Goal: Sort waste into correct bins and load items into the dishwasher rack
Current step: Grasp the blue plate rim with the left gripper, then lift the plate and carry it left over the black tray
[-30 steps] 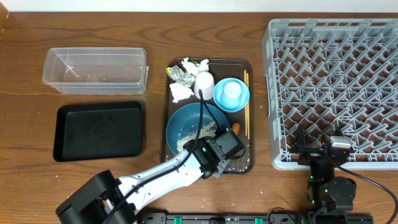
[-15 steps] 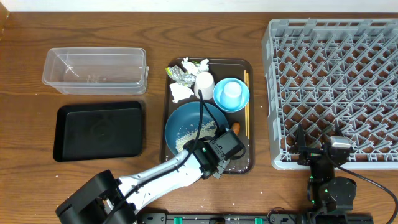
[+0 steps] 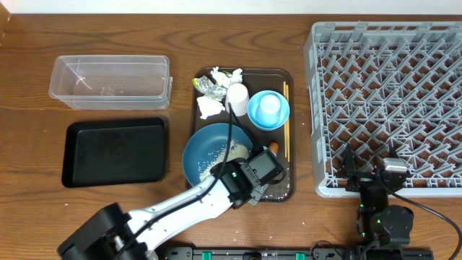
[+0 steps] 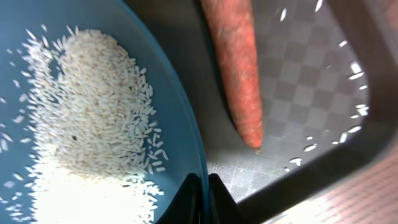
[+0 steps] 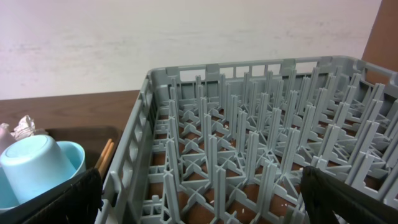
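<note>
My left gripper (image 3: 248,160) is shut on the right rim of the dark-blue dish (image 3: 198,148); the left wrist view shows both jaws pinching the thin rim at my gripper (image 4: 203,188). White rice (image 4: 93,118) lies inside the dish. An orange carrot piece (image 4: 239,74) rests on the tray floor just right of it. My right gripper (image 5: 202,205) stands open at the front edge of the grey dishwasher rack (image 3: 390,101), holding nothing. A light-blue bowl (image 3: 254,115) carries an upturned light-blue cup (image 3: 270,105).
The dishes sit in a dark-brown serving tray (image 3: 289,76) with a white cup (image 3: 237,96), tissues (image 3: 209,107), a silvery-green wrapper (image 3: 213,87) and chopsticks (image 3: 285,123). A clear tub (image 3: 110,81) and a black tray (image 3: 115,152) lie to the left.
The left jaws closed onto the dish rim. The dish shifted left, past the serving tray's left edge. The right arm stayed still.
</note>
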